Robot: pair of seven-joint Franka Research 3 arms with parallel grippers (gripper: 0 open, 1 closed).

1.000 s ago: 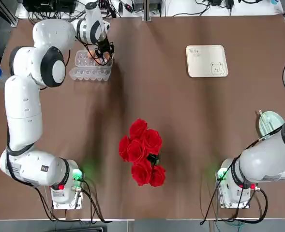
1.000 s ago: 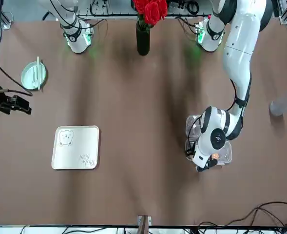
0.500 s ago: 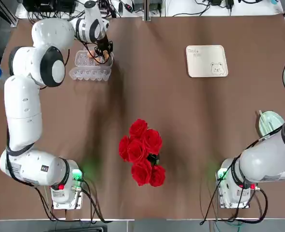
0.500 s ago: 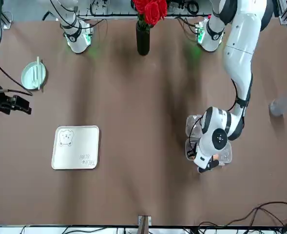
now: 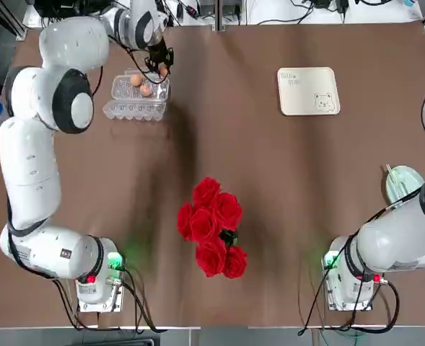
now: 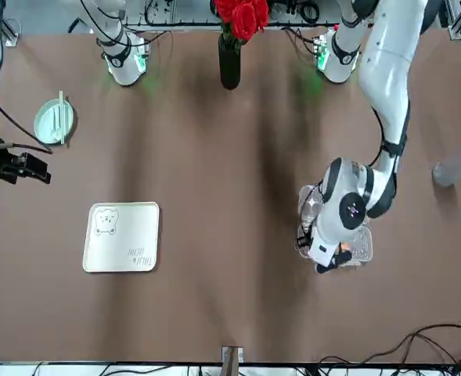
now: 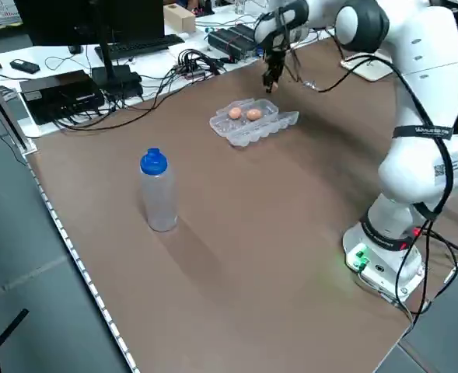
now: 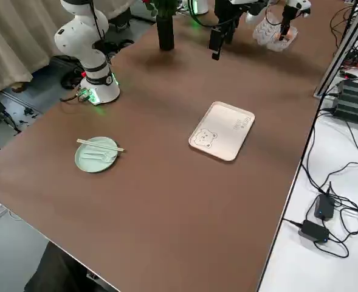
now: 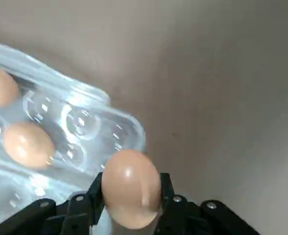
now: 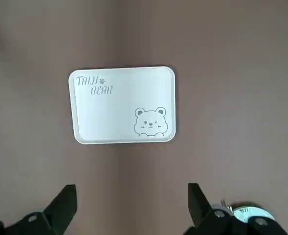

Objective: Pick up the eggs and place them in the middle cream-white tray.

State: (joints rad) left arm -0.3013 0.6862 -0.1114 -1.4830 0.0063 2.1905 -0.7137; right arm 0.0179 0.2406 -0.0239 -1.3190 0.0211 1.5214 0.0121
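Observation:
My left gripper [image 5: 161, 63] is shut on one light-brown egg [image 9: 130, 187] and holds it in the air just above the far right end of the clear egg carton [image 5: 134, 97]. Two more eggs [image 5: 136, 80] [image 5: 146, 89] lie in the carton's cups, also seen from the left side as eggs [image 7: 234, 113] [image 7: 253, 114]. The cream-white tray [image 5: 308, 91] with the bear drawing lies flat at the far right with nothing on it. My right gripper [image 10: 131, 205] hovers open high above the table near that tray [image 10: 121, 105].
A black vase of red roses [image 5: 212, 227] stands mid-table near the arm bases. A pale green plate with chopsticks [image 5: 402, 182] sits at the right edge. A blue-capped bottle [image 7: 159, 190] stands at the left edge. Cables run along the far edge.
The left gripper has shut on an egg in the carton and lifted it up and slightly toward the far edge, uncovering the two eggs left in the carton. The right arm has not moved.

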